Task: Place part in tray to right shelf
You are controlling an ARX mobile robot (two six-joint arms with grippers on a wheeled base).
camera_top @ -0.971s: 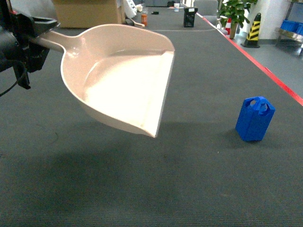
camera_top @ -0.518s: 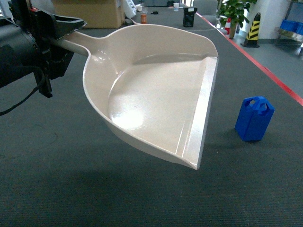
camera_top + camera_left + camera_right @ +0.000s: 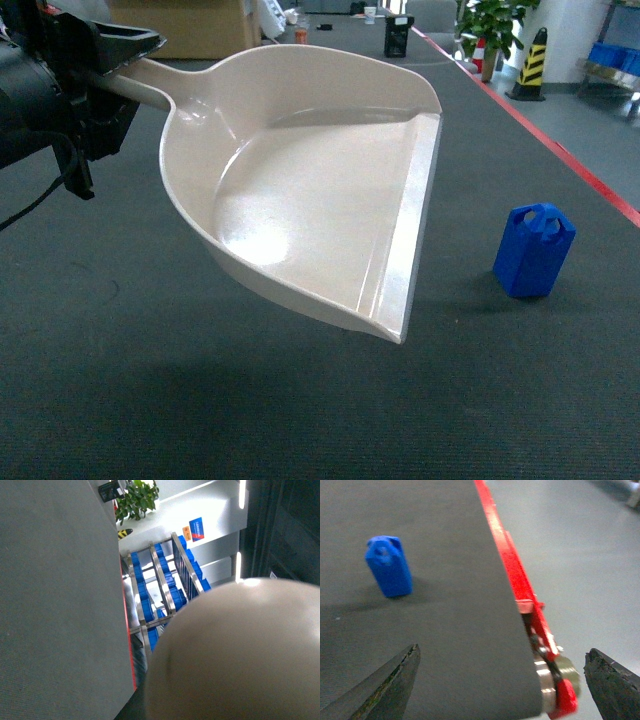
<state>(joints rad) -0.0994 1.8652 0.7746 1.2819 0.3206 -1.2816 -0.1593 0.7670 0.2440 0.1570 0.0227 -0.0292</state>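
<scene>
Beige tray (image 3: 300, 190) hangs pinched by its handle in the left gripper (image 3: 95, 75) — the right gripper (image 3: 502, 680), jaws spread, should straddle the upright part (image 3: 533, 250) on the desk (image 3: 200, 400) squarely — no nudging.

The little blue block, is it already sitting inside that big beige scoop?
No, the blue block stands on the dark mat to the right of the beige scoop, whose pan holds nothing.
</scene>
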